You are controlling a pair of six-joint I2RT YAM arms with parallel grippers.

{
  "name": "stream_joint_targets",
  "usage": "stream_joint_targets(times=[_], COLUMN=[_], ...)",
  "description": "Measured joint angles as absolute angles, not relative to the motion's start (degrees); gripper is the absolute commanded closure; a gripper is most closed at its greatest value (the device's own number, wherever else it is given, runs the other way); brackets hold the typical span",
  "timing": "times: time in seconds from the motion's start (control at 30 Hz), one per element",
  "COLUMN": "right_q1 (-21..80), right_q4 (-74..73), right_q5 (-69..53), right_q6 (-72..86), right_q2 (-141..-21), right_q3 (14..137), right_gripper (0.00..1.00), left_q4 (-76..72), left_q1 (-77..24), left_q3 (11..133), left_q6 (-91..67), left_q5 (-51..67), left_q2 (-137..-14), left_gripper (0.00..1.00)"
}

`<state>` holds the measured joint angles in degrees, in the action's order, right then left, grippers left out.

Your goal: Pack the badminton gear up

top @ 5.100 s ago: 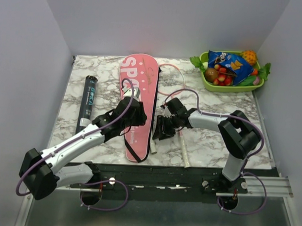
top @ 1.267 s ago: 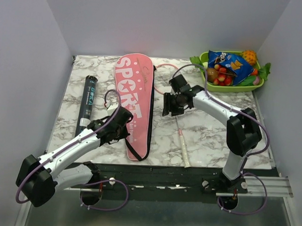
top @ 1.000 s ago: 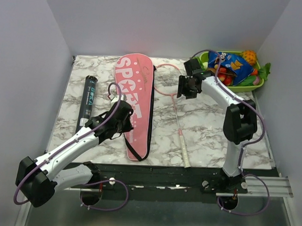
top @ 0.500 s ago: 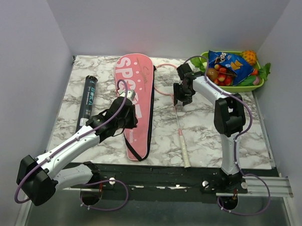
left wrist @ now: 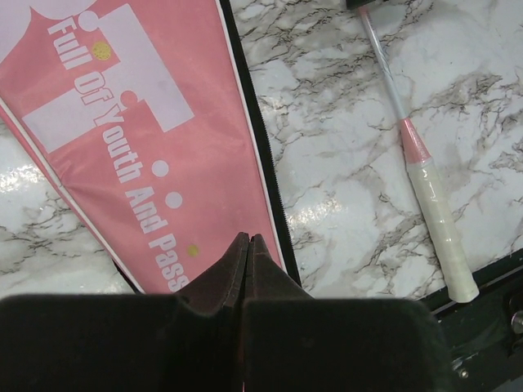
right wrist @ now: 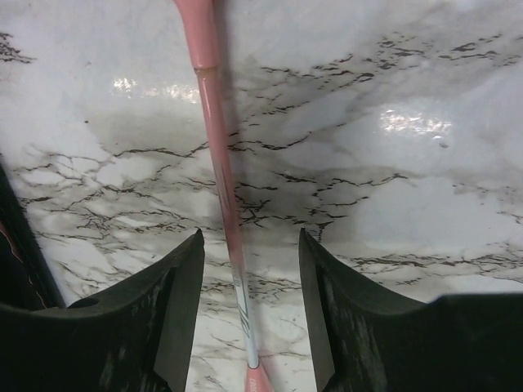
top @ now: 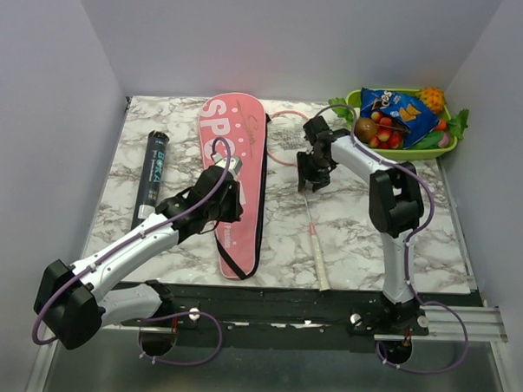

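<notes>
- In the last second the right pincer [top: 309, 175] has swung back from the far right, by the tray [top: 400, 153], and dropped over the racket [top: 321, 266].
- It now stands open, one finger on each side of the thin pink shaft [right wrist: 219, 163], close above the worktop [top: 364, 235] and not yet gripping.
- The left pincer [top: 230, 205] has crept a little farther along the bag [top: 237, 147] over the same second. Its fingers [left wrist: 248, 245] are pressed together above the bag's right edge, and nothing shows between them.
- The bag has straightened since five seconds ago and lies flat, wide end far, narrow end near.
- The racket has hardly moved. It lies outside the bag, just to its right, with the head far and the white handle near.
- The tube [top: 152, 176] stays well to the left of the bag, untouched.
- Judging from this, one racket is already in the bag and one is left. The right arm looks set to close on the shaft, and the bag is already open along its right side.
- I cannot pick out any shuttlecocks.
- The worktop is glossy white marble with dark veins, and lamp glare shows on it in both wrist views. The slick surface may let the thin shaft slide when pinched.
- Plain grey walls close in the left, far and right sides.
</notes>
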<state>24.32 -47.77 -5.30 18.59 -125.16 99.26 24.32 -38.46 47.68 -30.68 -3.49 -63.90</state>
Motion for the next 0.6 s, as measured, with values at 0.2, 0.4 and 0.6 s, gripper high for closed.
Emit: stream_joint_targets(times=[0.2, 0.4, 0.6], right_q1=[25.96, 26.48, 26.59], right_q4=[-47.92, -48.49, -48.99], right_q5=[-5.08, -2.46, -0.86], right_q6=[17.87, 17.41, 17.76], right_q2=[-125.73, -125.91, -126.02], right_q3=[99.26, 99.26, 99.33], right_gripper=[0.51, 0.84, 0.99], left_q4=[23.99, 24.01, 24.01], left_q1=[-38.3, -38.06, -37.93], left_q3=[48.01, 48.01, 48.01], left_q6=[-30.48, -30.85, -31.14], left_q5=[-3.42, -3.46, -3.55], left_q2=[-64.64, -64.97, -64.97], left_gripper=[0.96, 0.98, 0.99])
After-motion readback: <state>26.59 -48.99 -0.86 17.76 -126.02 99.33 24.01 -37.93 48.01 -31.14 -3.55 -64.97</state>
